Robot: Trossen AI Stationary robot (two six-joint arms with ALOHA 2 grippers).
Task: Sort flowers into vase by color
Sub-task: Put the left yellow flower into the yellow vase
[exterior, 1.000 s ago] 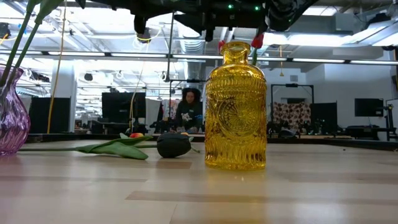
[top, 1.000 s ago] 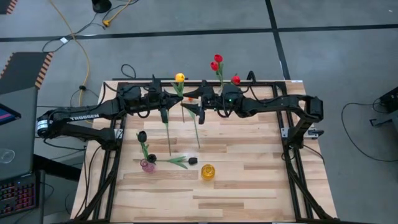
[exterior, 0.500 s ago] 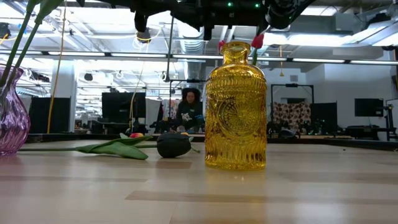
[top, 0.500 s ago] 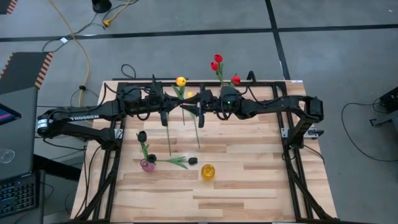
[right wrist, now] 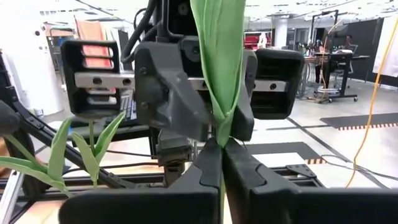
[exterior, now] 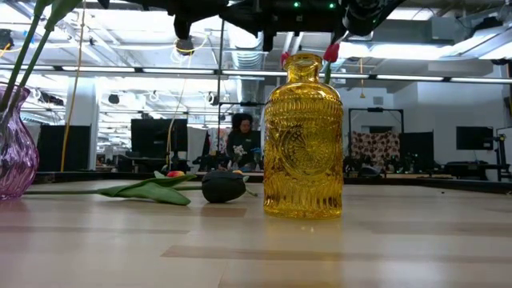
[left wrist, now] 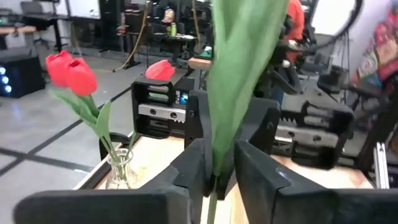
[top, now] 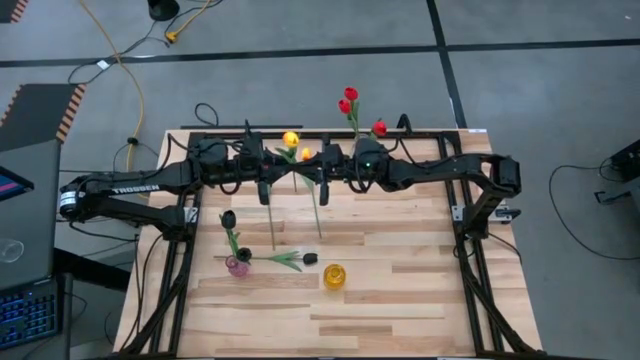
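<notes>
Wooden table (top: pixel 400 290): left arm reads "TROSSEN" (top: pixel 134 187); left pincer (top: pixel 266 186) letting go, right pincer (top: pixel 322 181) grasps yellow-orange tulip (top: pixel 290 139).

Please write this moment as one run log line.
phase: handover | right gripper: shut on yellow tulip | left gripper: at same tulip

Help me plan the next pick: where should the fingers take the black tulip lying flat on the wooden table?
Probably take the black artificial tulip by its thin green stem, between the leaves and the pink glass vase, coming straight down with fingers straddling it. It lies flat; the head is bulky.
</notes>
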